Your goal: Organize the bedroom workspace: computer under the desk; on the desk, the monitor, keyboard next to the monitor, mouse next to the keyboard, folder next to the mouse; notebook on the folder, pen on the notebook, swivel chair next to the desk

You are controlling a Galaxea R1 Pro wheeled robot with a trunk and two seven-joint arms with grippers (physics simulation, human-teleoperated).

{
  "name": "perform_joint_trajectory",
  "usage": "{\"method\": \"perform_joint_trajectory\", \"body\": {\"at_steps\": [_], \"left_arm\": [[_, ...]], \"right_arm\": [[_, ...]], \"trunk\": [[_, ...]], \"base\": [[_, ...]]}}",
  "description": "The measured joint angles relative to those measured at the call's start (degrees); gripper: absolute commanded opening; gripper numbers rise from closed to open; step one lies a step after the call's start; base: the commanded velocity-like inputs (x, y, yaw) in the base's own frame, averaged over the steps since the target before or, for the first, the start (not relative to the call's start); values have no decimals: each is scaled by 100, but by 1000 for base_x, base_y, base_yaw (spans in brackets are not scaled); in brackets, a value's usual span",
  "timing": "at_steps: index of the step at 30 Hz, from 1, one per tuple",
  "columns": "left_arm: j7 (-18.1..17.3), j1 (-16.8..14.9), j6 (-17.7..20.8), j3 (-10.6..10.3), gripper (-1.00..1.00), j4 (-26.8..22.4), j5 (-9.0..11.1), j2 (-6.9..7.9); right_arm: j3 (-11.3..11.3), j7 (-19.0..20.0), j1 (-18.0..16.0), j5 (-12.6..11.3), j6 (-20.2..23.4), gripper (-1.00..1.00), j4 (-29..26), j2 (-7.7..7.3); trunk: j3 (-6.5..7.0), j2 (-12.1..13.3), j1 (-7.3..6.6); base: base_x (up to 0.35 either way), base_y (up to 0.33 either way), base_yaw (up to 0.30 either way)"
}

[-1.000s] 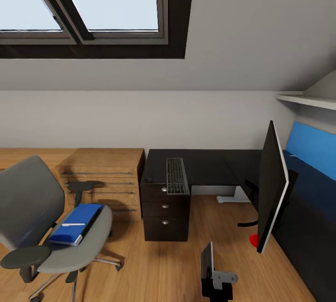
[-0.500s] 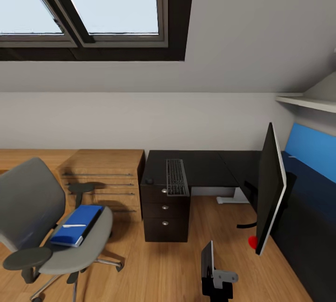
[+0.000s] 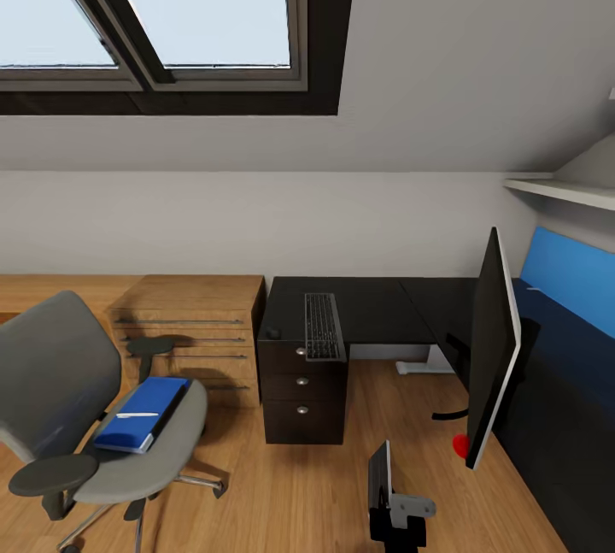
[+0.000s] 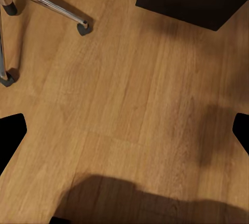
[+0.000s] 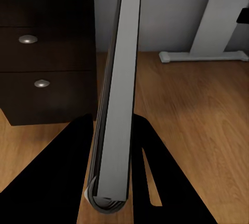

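Over the last second very little has truly changed. The whole head view has slid down a touch, window and wall alike, which is the camera moving, not the furniture. The monitor (image 3: 493, 348) has drifted only slightly, and that too is the camera moving.

The monitor already stands, seen edge-on, on the right wing of the desk (image 3: 376, 307). The right wrist view shows the computer's grey-white edge (image 5: 122, 79) running up between the two dark fingers of the right end effector (image 5: 111, 175), which is clenched on it. The drawer unit (image 5: 46, 79) lies beyond on one side and a white desk leg (image 5: 212, 22) on the other. The left end effector (image 4: 124, 130) is released, its tips spread wide over bare wooden floor (image 4: 129, 79) near a chair caster (image 4: 83, 27).

The keyboard (image 3: 323, 324) already lies on the surface above the drawers. The folder (image 3: 141, 413) still rests on the seat of the swivel chair (image 3: 51, 382), which stands well apart from the desk. By this reading the computer step is in hand and unfinished. Putting the computer under the desk comes first.
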Motion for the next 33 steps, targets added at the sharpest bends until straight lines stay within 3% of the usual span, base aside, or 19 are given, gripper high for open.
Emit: {"method": "perform_joint_trajectory", "body": {"at_steps": [16, 33], "left_arm": [[-21, 0, -5, -1, 100, 1, -2, -4], [-20, 0, 1, -8, 100, 1, 0, -21]], "right_arm": [[0, 2, 0, 0, -2, -100, 18, -6], [16, 0, 0, -14, -36, -100, 17, 11]], "trunk": [[0, 0, 0], [0, 0, 0]], "base": [[3, 0, 0], [90, 71, 0]]}}
